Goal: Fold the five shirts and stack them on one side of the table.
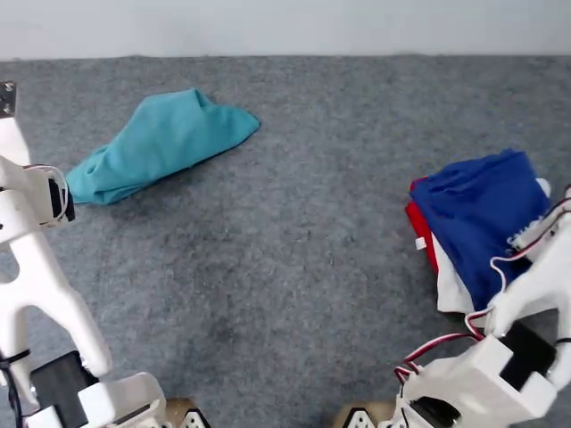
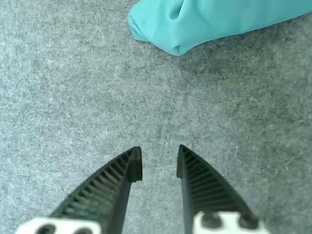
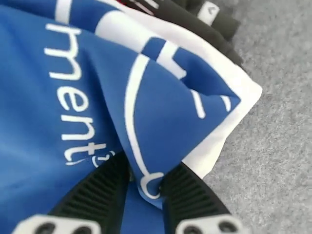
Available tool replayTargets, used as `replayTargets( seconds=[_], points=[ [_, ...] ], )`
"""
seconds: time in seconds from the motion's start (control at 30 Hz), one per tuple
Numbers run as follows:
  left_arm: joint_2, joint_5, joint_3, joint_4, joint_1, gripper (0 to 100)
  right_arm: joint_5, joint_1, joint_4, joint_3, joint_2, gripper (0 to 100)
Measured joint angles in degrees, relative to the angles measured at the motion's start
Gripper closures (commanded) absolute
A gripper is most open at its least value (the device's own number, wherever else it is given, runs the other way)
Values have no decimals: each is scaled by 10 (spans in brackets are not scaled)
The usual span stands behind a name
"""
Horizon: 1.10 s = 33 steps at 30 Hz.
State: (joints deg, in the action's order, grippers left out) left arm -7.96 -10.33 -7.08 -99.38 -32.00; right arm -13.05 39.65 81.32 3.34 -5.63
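A crumpled teal shirt (image 1: 161, 143) lies at the far left of the grey table. At the right edge is a stack: a blue shirt (image 1: 486, 209) on top, with red (image 1: 417, 223) and white (image 1: 451, 285) shirts beneath. My right gripper (image 3: 146, 183) is shut on a fold of the blue shirt (image 3: 73, 97) at its printed edge. Under it show a white shirt (image 3: 234, 122) and a black one (image 3: 209, 22). My left gripper (image 2: 160, 163) hangs open over bare carpet, a short way from the near end of the teal shirt (image 2: 214, 22), with nothing between its fingers.
The grey carpeted table (image 1: 303, 267) stretches bare between the teal shirt and the stack. A pale wall (image 1: 285, 27) runs along the far edge. The left arm (image 1: 36, 267) stands at the left edge and the right arm (image 1: 500, 357) at the near right.
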Motion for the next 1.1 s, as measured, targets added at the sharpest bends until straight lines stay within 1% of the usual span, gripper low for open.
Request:
replayTargets(
  seconds=[0.1,0.27,0.33,0.43,0.53,0.67,0.97,1.03,1.1],
  points=[
    [0,0,0,0,0,878,3,2,-23,25,0,990],
    [0,0,0,0,0,878,51,3,-17,25,10,990],
    [0,0,0,0,0,878,77,3,17,7,25,981],
    [0,0,0,0,0,878,118,3,77,-44,47,909],
    [0,0,0,0,0,878,136,3,128,-80,67,854],
    [0,0,0,0,0,878,164,4,178,-95,75,831],
    [0,0,0,0,0,878,170,9,186,-105,75,832],
    [0,0,0,0,0,878,170,-2,186,-121,75,833],
    [0,0,0,0,0,878,170,-30,186,-134,75,833]
  ],
)
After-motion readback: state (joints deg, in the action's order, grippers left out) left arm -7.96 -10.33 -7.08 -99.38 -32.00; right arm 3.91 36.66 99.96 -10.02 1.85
